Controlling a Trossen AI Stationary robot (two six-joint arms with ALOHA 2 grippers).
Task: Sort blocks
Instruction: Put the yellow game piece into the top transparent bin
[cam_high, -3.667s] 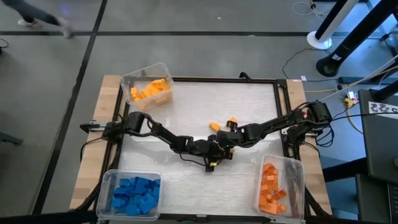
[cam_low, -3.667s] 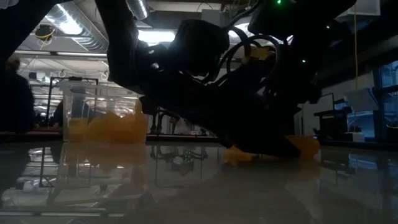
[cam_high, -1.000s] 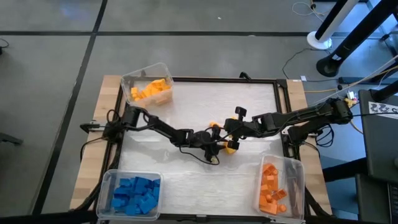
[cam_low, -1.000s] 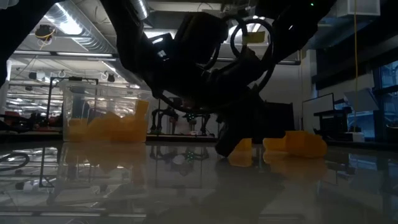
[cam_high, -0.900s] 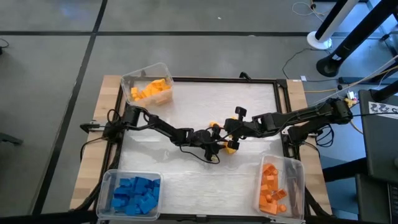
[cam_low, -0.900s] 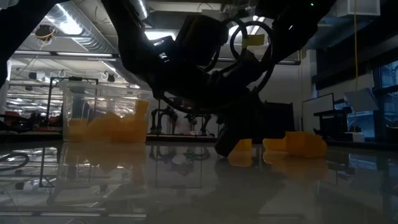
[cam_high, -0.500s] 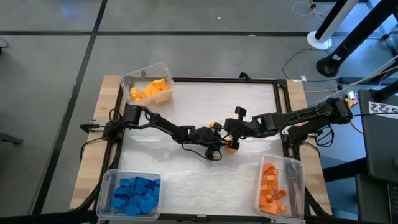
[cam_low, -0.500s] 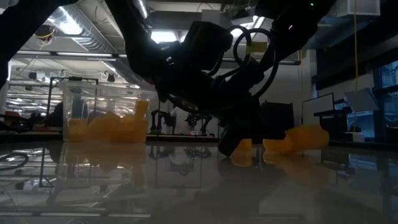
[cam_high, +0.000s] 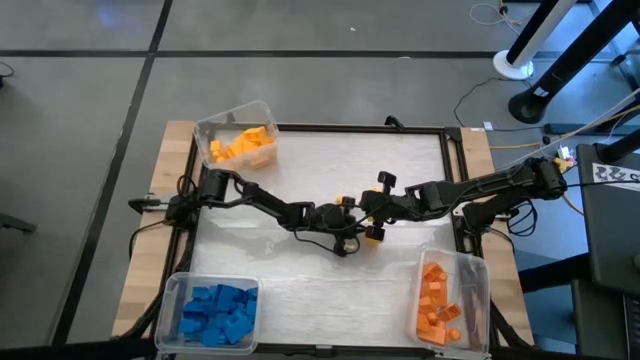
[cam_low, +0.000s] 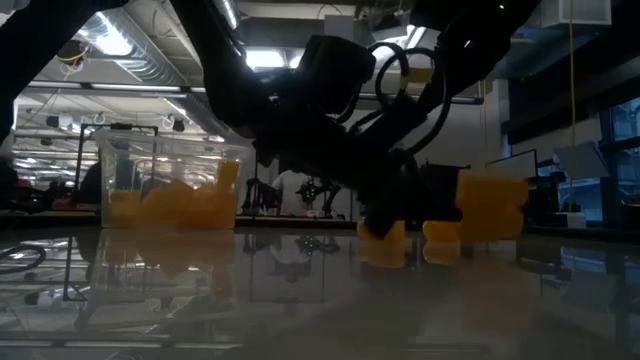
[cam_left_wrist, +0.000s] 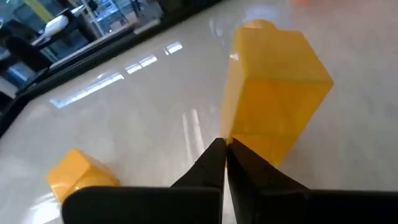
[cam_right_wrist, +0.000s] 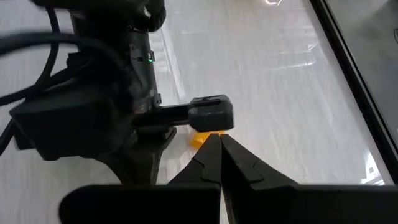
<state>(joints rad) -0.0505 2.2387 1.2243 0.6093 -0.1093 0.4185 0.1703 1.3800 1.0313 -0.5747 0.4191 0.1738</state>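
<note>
Three yellow blocks lie loose mid-table. One block (cam_left_wrist: 273, 81) (cam_high: 376, 236) (cam_low: 490, 205) stands on end right before my left gripper (cam_left_wrist: 225, 148) (cam_high: 360, 232), which is shut with nothing between its fingers. A second yellow block (cam_left_wrist: 81, 173) lies off to one side of that gripper. The third (cam_high: 345, 203) lies toward the far side. My right gripper (cam_right_wrist: 221, 138) (cam_high: 368, 212) hangs shut above the left wrist, over a yellow block (cam_right_wrist: 200, 138) that is partly hidden. My left gripper's shut fingertips (cam_left_wrist: 214, 155) sit low against the near side (cam_left_wrist: 261, 146) of the upright yellow block, coming at it nearly level from the table's left. I cannot tell whether they touch it. The block rests on the table.
A clear bin of yellow blocks (cam_high: 238, 140) stands at the far left corner. The bin of blue blocks (cam_high: 212, 310) is at the near left, and the bin of orange ones (cam_high: 445, 300) at the near right. A dark raised frame (cam_high: 455, 180) edges the white table.
My left gripper has shut with nothing caught between its fingers, and its wrist has rolled. The yellow block in front of it has tipped from lying low to standing on end. It shows taller in the low view than before.
</note>
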